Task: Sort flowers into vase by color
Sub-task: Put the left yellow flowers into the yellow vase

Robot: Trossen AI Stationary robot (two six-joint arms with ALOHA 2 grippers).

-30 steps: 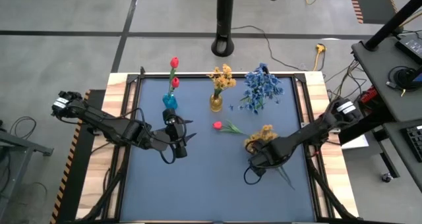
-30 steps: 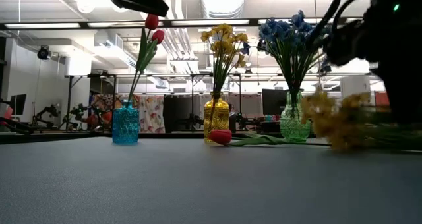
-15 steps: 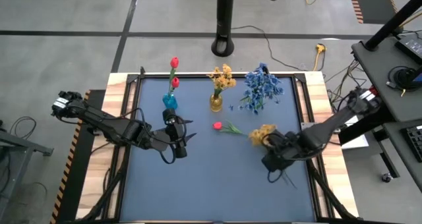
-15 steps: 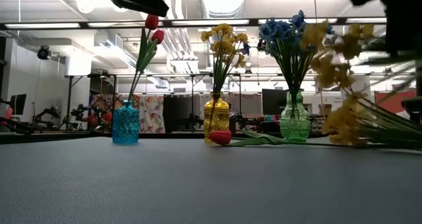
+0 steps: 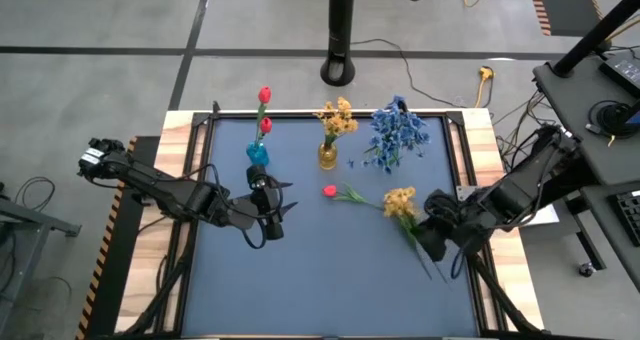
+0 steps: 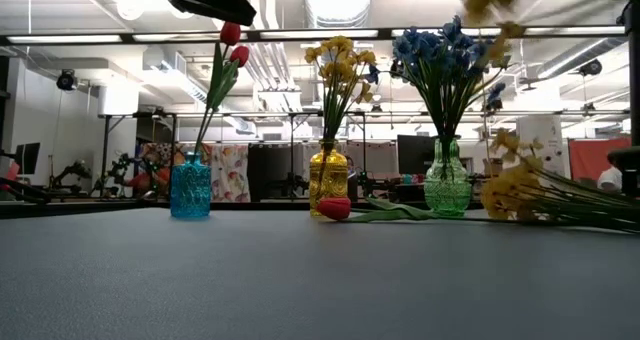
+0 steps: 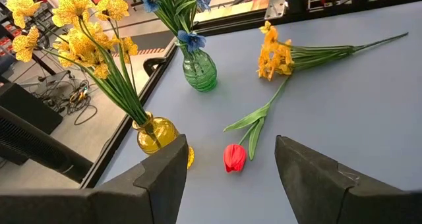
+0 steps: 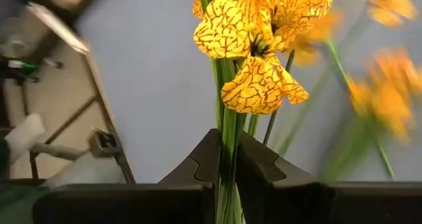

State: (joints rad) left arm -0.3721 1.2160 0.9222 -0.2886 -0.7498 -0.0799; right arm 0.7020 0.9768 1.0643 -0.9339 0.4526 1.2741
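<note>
Holding 1 yellow sprig [image 8: 254, 59] by its green stems, the right gripper [image 5: 432, 238] was clamped shut on it above the table's right side. In the right wrist view the stems ran straight up between the 2 dark fingers [image 8: 198, 168], blossoms ahead of the jaws. Long axis pointed from the gripper toward the back-left, roughly at the yellow vase [image 5: 328, 157], which stood well apart at the table's back middle, between the blue vase [image 5: 258, 153] and the green vase [image 6: 446, 188]. Right arm was nearer that vase's right flank. Another yellow sprig [image 7: 277, 56] and 1 red tulip [image 5: 330, 191] lay flat on the table [image 5: 300, 280]. Left gripper [image 5: 272, 206] hovered open near the blue vase, holding nothing.
</note>
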